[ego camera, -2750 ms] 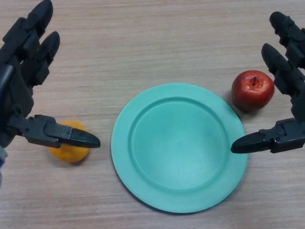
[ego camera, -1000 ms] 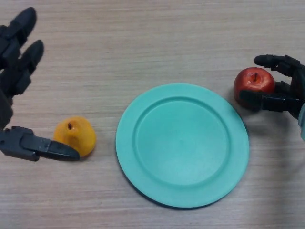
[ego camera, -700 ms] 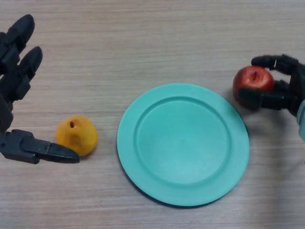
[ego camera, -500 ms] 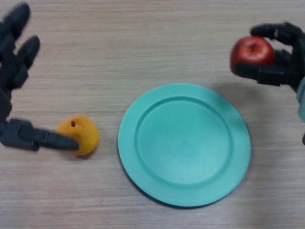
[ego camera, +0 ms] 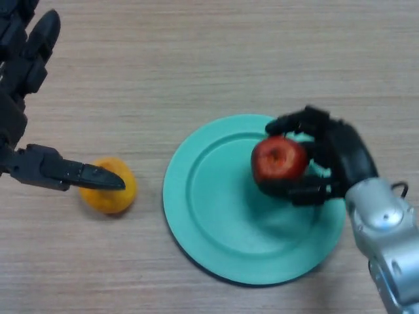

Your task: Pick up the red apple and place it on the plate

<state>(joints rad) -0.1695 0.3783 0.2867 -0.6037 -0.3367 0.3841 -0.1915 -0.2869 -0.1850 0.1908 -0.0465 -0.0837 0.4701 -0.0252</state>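
My right hand [ego camera: 334, 160] is curled round the red apple [ego camera: 278, 159] and holds it over the right half of the teal plate [ego camera: 222, 222]. Its fingers arch over the apple's top and its thumb sits under it. Whether the apple touches the plate I cannot tell. My left hand [ego camera: 19, 98] stays open at the far left, thumb pointing right.
An orange fruit [ego camera: 110, 193] lies on the wooden table left of the plate, partly under my left thumb tip.
My right hand closed round the apple beside the plate, lifted it, and carried it left over the plate. The left hand shifted only slightly.
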